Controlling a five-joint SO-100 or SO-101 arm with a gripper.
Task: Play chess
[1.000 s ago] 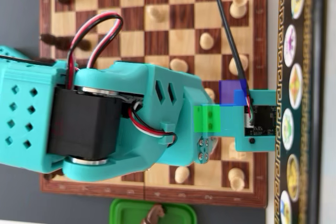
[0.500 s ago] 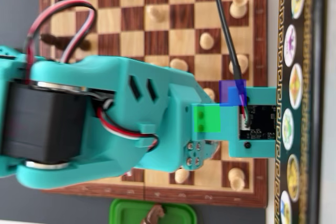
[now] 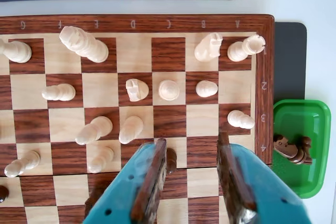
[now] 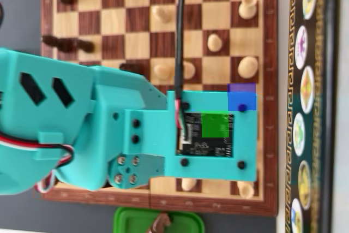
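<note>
Since the earlier frame my arm had drawn back across the chessboard (image 3: 157, 23). My gripper (image 3: 191, 153) hung with jaws wide apart, empty, a dark pawn (image 3: 170, 160) just beside one finger. Captured dark pieces (image 3: 292, 148) lay in the green tray (image 3: 310, 113).

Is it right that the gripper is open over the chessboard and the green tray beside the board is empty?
Not quite. The gripper is open over the chessboard, but the green tray is not empty: the wrist view shows a dark knight lying in it, off the board's edge.
</note>
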